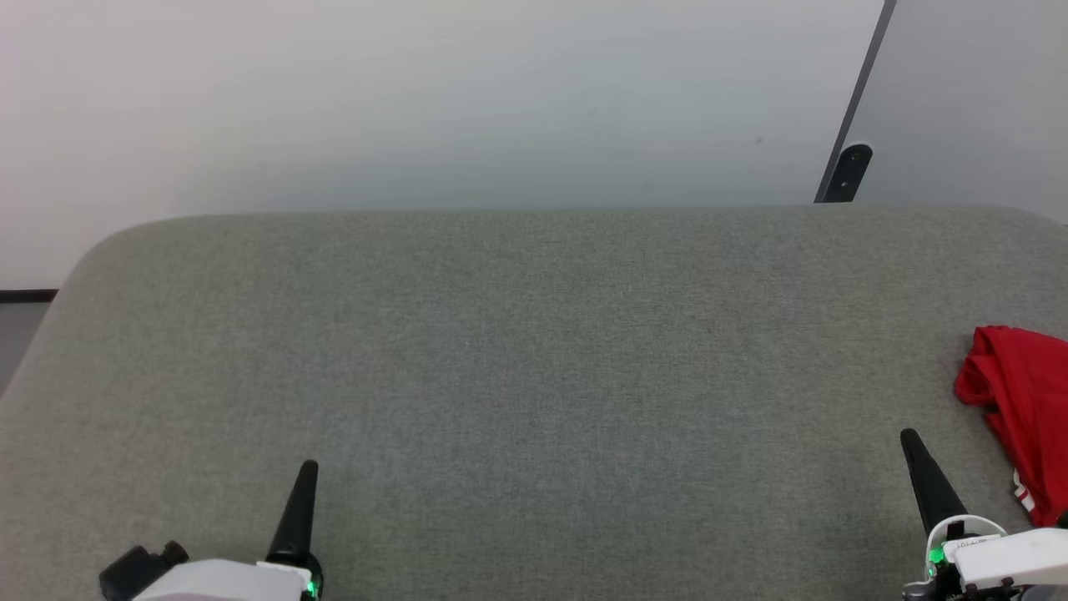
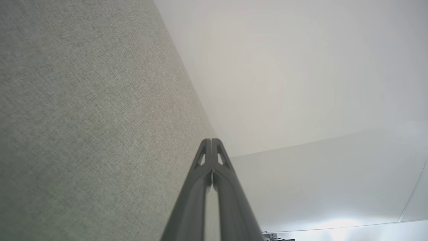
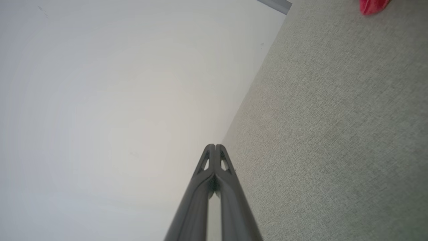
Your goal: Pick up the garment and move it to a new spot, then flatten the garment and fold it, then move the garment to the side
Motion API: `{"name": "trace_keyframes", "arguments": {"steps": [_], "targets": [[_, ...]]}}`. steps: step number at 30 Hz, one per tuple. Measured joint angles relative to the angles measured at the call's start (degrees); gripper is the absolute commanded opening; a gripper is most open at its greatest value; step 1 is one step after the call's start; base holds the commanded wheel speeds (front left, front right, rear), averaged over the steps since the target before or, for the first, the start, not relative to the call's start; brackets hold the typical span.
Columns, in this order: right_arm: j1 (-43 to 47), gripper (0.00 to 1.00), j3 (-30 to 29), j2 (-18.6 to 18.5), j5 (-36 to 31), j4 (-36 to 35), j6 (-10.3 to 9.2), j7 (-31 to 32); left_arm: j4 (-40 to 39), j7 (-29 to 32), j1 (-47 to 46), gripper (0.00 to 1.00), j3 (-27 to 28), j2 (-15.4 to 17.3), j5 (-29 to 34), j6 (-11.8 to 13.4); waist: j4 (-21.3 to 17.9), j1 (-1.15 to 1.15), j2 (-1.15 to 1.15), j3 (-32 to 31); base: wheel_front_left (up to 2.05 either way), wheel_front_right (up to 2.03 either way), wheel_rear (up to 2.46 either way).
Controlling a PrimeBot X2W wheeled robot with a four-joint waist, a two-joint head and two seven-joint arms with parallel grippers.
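A: Pincers, how did they stand?
B: Left pincer [image 1: 308, 467] and right pincer [image 1: 909, 437] were both shut tight on nothing, low at the near edge.
A: And the shirt?
B: Shirt [image 1: 1022, 401] lay bunched in a red heap at the far right of the counter [image 1: 534, 351], near the right pincer but apart from it and partly out of frame.
A: Progress?
B: Unsettled. It fitted a shirt waiting to be picked up, or one already put aside. I saw no neat fold.
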Motion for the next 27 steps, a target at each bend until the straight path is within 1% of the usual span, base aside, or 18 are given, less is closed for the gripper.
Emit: {"name": "trace_keyframes", "arguments": {"steps": [27], "targets": [[-2.56, 0.0, -0.75, 1.24, 10.29, 2.58, -0.01, 0.22, 3.0, 3.3, -4.11, 0.0, 1.89, -0.64, -11.88, -1.71, 1.18, 0.0, 0.0, 0.44, 0.0, 0.0, 0.0]]}}
